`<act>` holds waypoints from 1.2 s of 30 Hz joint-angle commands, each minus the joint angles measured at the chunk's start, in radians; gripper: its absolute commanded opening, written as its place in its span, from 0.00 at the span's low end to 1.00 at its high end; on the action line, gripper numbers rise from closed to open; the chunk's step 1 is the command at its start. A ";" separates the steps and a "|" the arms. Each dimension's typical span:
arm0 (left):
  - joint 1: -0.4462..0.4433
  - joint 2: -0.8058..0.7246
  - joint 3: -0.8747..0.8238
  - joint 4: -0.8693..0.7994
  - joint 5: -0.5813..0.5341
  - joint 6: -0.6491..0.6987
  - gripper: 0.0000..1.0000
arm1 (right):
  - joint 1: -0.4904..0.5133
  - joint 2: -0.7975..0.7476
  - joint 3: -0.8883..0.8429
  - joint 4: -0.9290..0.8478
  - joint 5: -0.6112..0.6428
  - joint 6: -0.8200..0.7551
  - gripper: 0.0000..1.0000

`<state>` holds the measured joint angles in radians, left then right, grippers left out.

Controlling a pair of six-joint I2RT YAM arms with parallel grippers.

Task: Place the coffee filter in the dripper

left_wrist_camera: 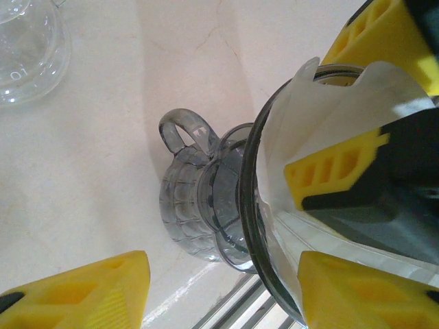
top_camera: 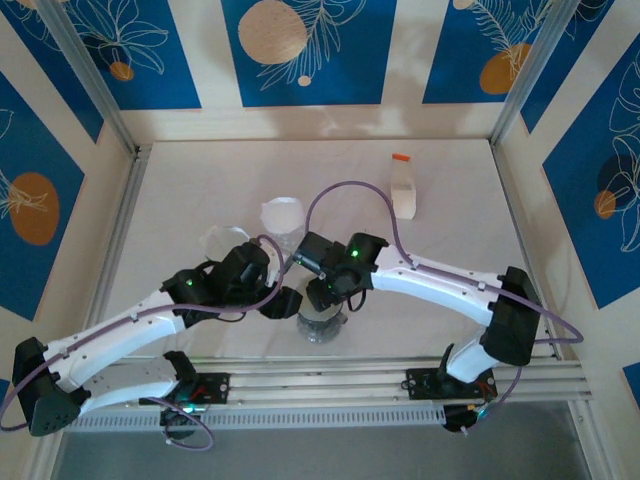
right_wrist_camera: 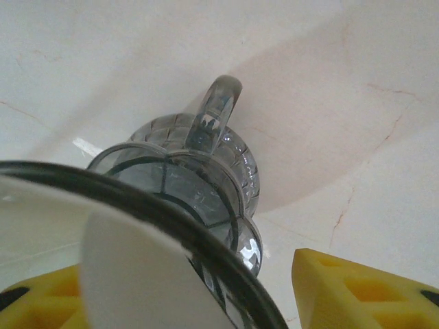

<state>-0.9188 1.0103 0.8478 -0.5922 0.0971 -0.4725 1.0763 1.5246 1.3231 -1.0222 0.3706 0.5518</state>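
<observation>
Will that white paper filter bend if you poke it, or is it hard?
Probably floppy: the paper filter looks thin, and its edge stands wavy and folded above the dripper rim. Likely very light too, so a nudge might shift it. It could crease easily; folds already show in it.

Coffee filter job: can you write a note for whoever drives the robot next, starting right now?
Left tool open, beside the dripper.
Right tool: one finger inside the coffee filter, jaws apart; I can't tell if it grips.
Dripper is on the glass jug near the arm bases.
Done: filter is in the dripper, edges sticking above the rim.
Left: seat it snugly, then pull both tools away.
</observation>
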 commanded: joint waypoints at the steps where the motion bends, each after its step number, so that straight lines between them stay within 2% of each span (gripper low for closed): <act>1: 0.008 -0.002 0.014 -0.028 0.008 0.005 0.59 | 0.008 -0.052 0.027 -0.034 0.034 0.029 0.57; 15: 0.009 -0.001 0.020 -0.032 -0.004 0.000 0.63 | 0.007 -0.155 -0.009 -0.130 0.101 0.102 0.56; 36: 0.011 -0.034 0.080 -0.074 -0.028 -0.005 0.74 | 0.027 -0.205 0.059 -0.101 0.140 0.084 0.59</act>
<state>-0.9176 0.9894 0.8951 -0.6380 0.0845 -0.4732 1.0931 1.3441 1.3441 -1.1152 0.4835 0.6308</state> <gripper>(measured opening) 0.740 0.585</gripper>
